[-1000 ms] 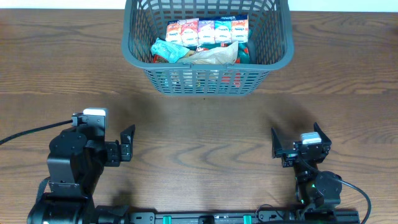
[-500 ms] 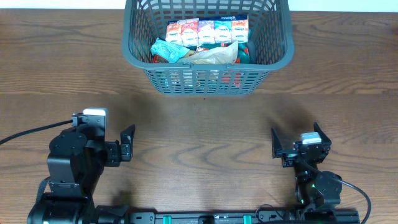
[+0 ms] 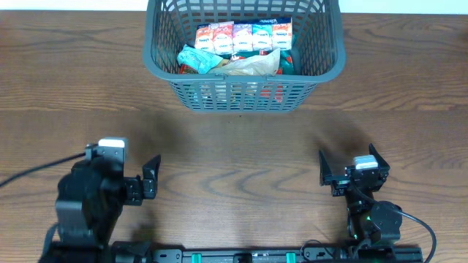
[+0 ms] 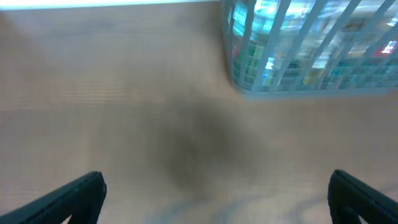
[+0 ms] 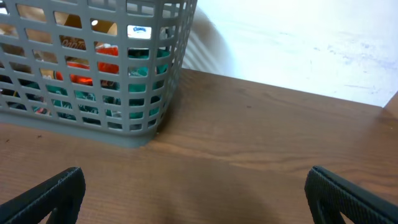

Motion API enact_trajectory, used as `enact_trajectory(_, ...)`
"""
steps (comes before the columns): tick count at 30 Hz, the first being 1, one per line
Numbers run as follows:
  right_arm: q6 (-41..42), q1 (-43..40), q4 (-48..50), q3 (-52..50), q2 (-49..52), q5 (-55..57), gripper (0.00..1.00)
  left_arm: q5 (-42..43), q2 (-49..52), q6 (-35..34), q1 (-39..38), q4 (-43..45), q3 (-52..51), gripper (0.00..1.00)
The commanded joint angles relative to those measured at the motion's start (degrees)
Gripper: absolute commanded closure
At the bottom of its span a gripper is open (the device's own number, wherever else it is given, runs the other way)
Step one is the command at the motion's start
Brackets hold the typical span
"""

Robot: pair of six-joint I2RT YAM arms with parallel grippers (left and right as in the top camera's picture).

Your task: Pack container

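Observation:
The container [image 3: 241,93], a dark grey lattice basket, stands at the far middle of the table. It holds a row of small colourful packets [image 3: 243,36], a teal packet [image 3: 197,58] and a pale crinkled wrapper [image 3: 252,66]. My left gripper [image 3: 150,177] is open and empty at the front left, far from the basket. Its wrist view is blurred and shows the basket [image 4: 298,50] at upper right, with the fingers [image 4: 214,199] wide apart. My right gripper [image 3: 349,166] is open and empty at the front right. The basket [image 5: 81,74] fills its view's upper left, its fingers [image 5: 196,196] spread.
The wooden table [image 3: 241,153] lies bare between the basket and both arms. A white wall [image 5: 298,43] rises behind the table's far edge. A cable [image 3: 29,162] trails off left from the left arm.
The left arm has shifted slightly, its wrist drawing back toward the front edge. The right arm and the basket have not moved.

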Motion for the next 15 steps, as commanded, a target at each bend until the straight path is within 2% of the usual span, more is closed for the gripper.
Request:
enact_trajectory(1,0.39,0.68,0.17,-0.33,-0.35,0.33,0.01,1.16,-5.79,2.58,0.24,8.11,-7.32,0.01)
enact_trajectory(6,0.39,0.68,0.17,-0.33,-0.35,0.33,0.01,1.2,-12.22,5.09,0.2,25.55,-22.45,0.01)
enact_trajectory(15,0.39,0.68,0.17,-0.33,-0.35,0.33,0.01,1.57,-18.49,6.19,0.17,40.76,-41.59,0.02)
